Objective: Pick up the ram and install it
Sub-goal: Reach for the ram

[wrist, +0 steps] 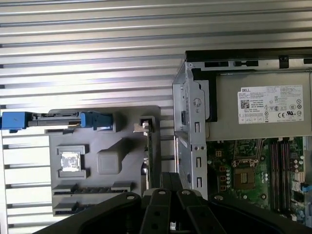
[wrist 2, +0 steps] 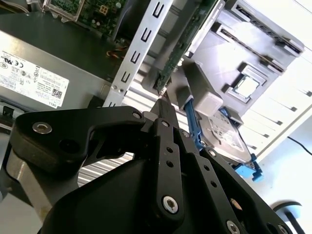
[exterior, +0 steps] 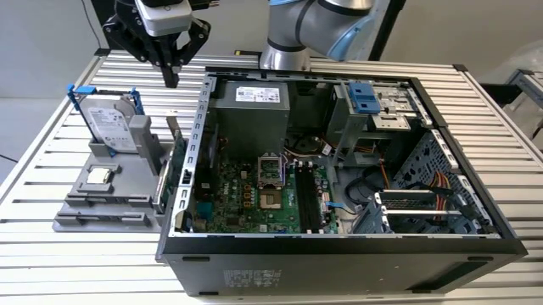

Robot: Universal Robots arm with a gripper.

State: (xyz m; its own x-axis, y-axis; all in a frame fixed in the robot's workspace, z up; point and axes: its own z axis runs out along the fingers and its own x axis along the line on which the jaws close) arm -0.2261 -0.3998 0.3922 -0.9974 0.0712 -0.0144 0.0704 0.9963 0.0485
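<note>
Gripper (wrist 2: 164, 108) fingers pressed together, holding nothing, hanging above and apart from the one ram (wrist 2: 185, 41); ram sits in the long low holders at the front of the grey tray (wrist: 127, 122); tray also holds one drive (exterior: 109, 124) and one chip (wrist: 69, 162).

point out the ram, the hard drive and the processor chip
ram (wrist 2: 186, 45), second wrist view, midway along its narrow edge in the long low holders
hard drive (exterior: 113, 124), exterior view, on its labelled silver face
processor chip (exterior: 102, 175), exterior view, on its silver top
</note>
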